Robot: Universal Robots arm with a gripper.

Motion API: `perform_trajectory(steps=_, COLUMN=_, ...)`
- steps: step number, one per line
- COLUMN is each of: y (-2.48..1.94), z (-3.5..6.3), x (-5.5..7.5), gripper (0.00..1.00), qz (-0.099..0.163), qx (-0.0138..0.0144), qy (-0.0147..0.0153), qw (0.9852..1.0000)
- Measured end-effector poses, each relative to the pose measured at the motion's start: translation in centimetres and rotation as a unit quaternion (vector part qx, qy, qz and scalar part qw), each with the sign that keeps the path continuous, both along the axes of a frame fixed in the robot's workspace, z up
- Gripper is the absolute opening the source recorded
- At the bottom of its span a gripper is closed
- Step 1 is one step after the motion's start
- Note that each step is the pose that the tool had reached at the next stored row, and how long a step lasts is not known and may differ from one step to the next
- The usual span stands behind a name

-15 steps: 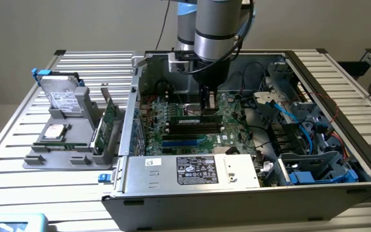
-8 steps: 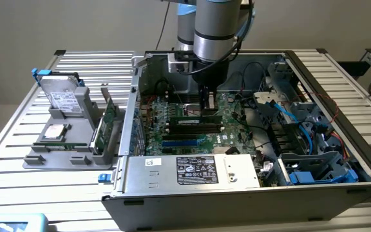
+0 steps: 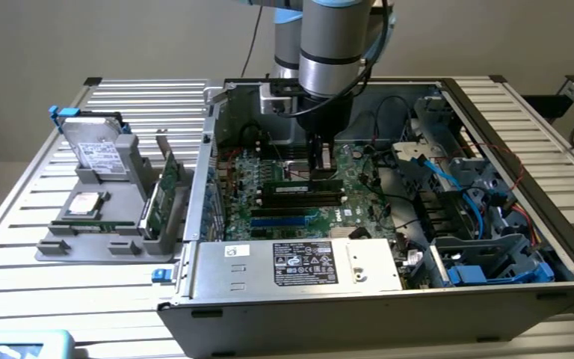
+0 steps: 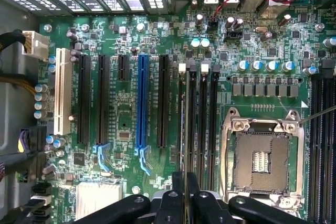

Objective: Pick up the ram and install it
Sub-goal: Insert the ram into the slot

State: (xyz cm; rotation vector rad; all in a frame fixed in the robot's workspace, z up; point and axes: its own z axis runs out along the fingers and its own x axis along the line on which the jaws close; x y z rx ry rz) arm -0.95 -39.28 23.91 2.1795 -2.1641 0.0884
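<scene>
Hand: the hand (image 4: 186,203) has its fingers pressed almost together, pinching the ram (image 4: 186,129) by its upper edge near mid-length.
Where the ram is: inside the open computer case (image 3: 267,295), over the motherboard (image 4: 126,108). It is lined up on the memory slot (image 4: 192,103) next to the long expansion slots (image 4: 142,103). I cannot tell whether its lower edge already touches the slot.
Long axis: it runs along the slot, parallel with the neighbouring memory slots. In the exterior view it lies roughly from the exterior view's left to its right.
Facing: the stick stands on edge, contact edge down toward the board and top edge up in the hand. From the wrist it reads as a thin line.
Doing it well: keep the stick upright and true to the slot, with each end inside its end latch (image 4: 182,67). As I judge it, the push should go straight down and evenly, with no twist.
Risk: a tilt or a slight offset to one side would probably jam one end or leave the ram half seated.
</scene>
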Motion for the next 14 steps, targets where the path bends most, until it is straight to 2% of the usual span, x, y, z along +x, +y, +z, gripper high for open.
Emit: perform_trajectory(steps=14, y=0.02, z=-0.76, x=-0.01, gripper=0.14, qz=0.000, qx=-0.0007, qy=0.0000, qw=1.0000)
